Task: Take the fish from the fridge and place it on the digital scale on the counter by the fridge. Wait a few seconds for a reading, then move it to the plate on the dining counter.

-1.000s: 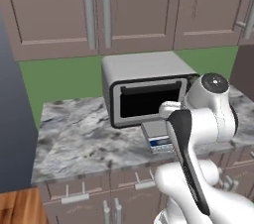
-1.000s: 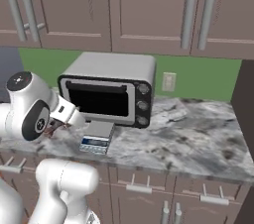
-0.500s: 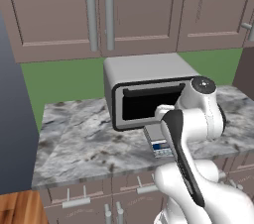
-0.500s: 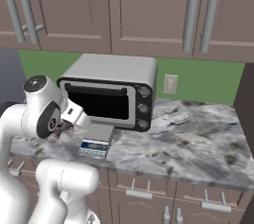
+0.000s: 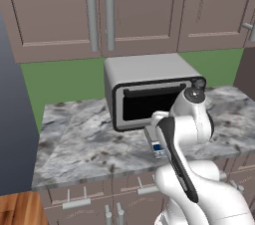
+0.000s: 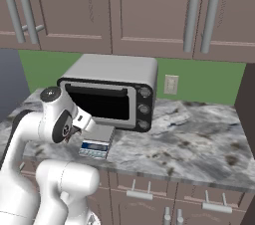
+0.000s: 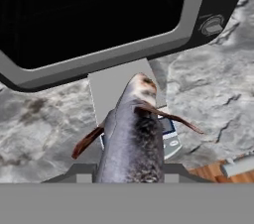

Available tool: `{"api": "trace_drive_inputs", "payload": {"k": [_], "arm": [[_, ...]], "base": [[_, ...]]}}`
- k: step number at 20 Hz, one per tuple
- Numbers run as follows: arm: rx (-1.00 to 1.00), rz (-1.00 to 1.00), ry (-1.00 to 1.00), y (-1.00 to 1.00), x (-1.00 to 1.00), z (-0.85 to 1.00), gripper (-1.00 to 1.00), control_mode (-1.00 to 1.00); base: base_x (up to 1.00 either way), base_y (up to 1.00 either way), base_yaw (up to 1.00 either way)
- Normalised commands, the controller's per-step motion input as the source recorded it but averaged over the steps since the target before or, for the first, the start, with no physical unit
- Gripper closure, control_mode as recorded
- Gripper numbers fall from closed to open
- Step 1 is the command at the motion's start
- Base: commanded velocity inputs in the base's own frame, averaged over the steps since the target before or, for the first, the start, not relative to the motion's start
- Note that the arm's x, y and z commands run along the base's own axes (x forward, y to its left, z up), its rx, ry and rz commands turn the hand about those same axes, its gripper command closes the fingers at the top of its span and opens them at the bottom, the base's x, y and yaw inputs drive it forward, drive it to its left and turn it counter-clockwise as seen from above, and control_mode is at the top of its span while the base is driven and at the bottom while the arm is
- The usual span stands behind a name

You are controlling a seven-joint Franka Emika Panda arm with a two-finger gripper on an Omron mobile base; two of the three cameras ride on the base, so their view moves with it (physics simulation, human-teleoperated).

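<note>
Jaws clamped shut on the fish, long axis pointing away from the hand toward the scale. Scale directly beyond and below the fish nose, on the counter, just before the toaster oven. Fingertips hidden under fish; height above scale unclear.

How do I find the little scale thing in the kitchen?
Look at the marble counter under the brown cabinets and find the big silver toaster oven. The digital scale lies flat right in front of its dark door, far smaller, with a blue-and-white front panel.
</note>
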Motion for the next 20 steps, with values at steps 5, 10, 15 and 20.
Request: {"api": "trace_drive_inputs", "payload": {"k": [5,10,15,20], "arm": [[0.0,-0.05,0.0,-0.06,0.37,-0.36,1.0,-1.0],[0.01,-0.07,0.0,-0.12,0.23,-0.28,1.0,-1.0],[0.02,-0.1,0.0,-0.08,0.19,-0.23,1.0,-1.0],[0.04,-0.08,0.0,-0.09,0.2,-0.25,1.0,-1.0]], "base": [[0.0,0.0,0.0],[0.0,0.0,0.0],[0.0,0.0,0.0],[0.0,0.0,0.0]]}}
